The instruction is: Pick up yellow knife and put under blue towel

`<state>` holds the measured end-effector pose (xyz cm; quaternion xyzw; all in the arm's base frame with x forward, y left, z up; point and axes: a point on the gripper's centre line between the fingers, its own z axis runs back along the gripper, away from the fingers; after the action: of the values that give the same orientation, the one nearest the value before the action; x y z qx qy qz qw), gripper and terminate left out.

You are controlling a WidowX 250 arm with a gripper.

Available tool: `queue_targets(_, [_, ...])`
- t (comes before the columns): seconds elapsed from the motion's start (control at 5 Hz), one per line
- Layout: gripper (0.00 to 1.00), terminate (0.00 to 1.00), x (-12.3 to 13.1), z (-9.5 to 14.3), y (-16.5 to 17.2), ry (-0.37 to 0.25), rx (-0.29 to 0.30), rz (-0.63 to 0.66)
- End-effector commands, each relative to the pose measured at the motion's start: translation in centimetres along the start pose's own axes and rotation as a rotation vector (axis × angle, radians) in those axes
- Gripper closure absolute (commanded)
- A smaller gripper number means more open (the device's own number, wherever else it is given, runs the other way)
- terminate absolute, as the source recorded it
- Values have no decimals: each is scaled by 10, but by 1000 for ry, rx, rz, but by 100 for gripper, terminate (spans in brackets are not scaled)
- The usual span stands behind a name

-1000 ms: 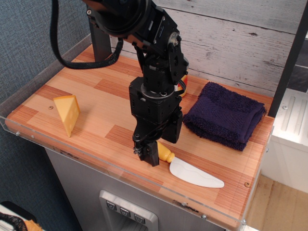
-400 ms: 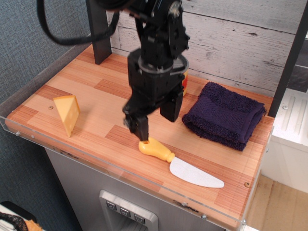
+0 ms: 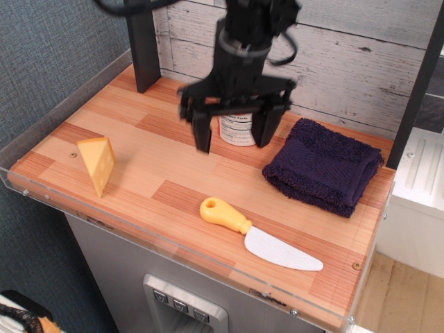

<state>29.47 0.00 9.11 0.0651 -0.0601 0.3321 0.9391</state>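
Yellow knife [image 3: 258,235] flat, gripper [image 3: 234,135] apparently spread farther back

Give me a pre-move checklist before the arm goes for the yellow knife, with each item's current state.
1. Gripper open wide enough for the handle: ok, its fingers stand well apart.
2. Gripper empty: ok, nothing sits between the fingers.
3. Yellow knife reachable: ok, it lies flat near the front edge, nothing on it.
4. Gripper above the handle: not ok, it hangs raised farther back, in front of the can.
5. Blue towel in place: ok, folded, right of the can, apart from the knife.
6. Room under the towel: cannot tell.
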Motion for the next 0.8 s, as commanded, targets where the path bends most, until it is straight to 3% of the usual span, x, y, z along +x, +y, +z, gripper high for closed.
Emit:
queue_targets(0.0, [0,0,31,21,4,-15,-10,-429])
queue_targets(0.2, [0,0,51,17,14,-1,0,-523])
queue_targets(0.6, [0,0,93,8,34,-7,6,-568])
